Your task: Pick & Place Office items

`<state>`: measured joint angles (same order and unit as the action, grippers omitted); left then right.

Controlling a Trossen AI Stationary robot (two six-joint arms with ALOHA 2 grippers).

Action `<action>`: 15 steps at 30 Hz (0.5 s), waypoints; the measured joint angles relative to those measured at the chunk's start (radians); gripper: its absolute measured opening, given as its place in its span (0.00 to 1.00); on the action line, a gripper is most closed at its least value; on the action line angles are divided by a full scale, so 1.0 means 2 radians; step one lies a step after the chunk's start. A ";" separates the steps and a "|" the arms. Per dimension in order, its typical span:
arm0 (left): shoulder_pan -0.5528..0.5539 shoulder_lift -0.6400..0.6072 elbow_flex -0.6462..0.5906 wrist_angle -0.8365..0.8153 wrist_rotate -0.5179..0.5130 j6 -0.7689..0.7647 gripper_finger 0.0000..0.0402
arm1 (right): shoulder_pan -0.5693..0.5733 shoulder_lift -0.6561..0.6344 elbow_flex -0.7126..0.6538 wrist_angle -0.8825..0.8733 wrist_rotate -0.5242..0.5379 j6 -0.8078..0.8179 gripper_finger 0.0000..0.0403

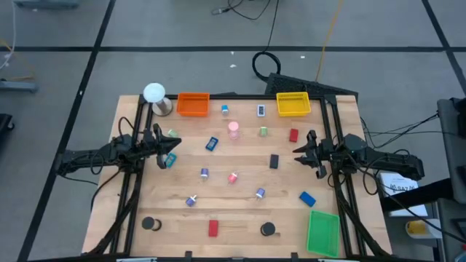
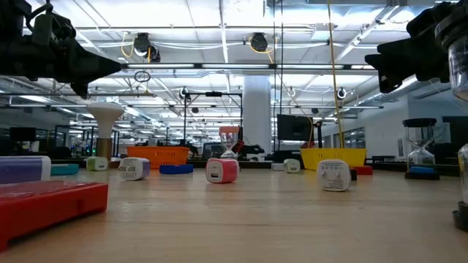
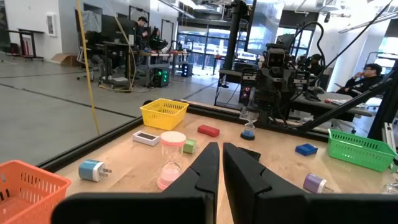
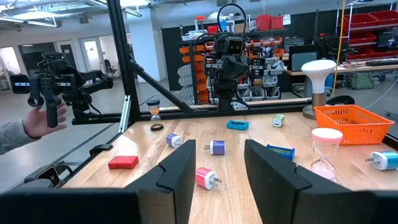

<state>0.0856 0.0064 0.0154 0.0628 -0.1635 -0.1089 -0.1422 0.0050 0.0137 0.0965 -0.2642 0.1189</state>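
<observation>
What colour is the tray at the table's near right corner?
Green: the tray sits at the near right corner, clearest in the high view.

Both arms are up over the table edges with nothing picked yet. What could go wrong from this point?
1. The pink hourglass stands tall and narrow among low pieces; an arm reaching past it toward the orange tray could tip it.
2. The left gripper is shut and empty, so it must open before descending or it may just shove the blue block along.
3. The right gripper, part open, hangs near the black block and red block; it could nudge one while taking the other.
</observation>
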 joint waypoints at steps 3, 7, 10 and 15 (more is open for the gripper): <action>0.000 0.000 0.000 0.000 0.000 0.000 0.05 | 0.000 0.000 0.000 0.000 0.000 0.000 0.32; 0.000 0.000 0.000 0.003 0.000 0.000 0.05 | 0.000 0.000 0.000 0.000 0.000 0.000 0.32; 0.000 0.000 0.000 0.010 0.000 0.000 0.05 | 0.000 0.000 0.000 0.000 0.000 0.000 0.32; 0.000 0.000 0.000 0.016 0.000 0.000 0.05 | 0.000 0.000 0.000 0.000 0.000 0.000 0.32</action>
<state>0.0853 0.0067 0.0154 0.0954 -0.1635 -0.1086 -0.1422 0.0049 0.0135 0.0963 -0.2642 0.1188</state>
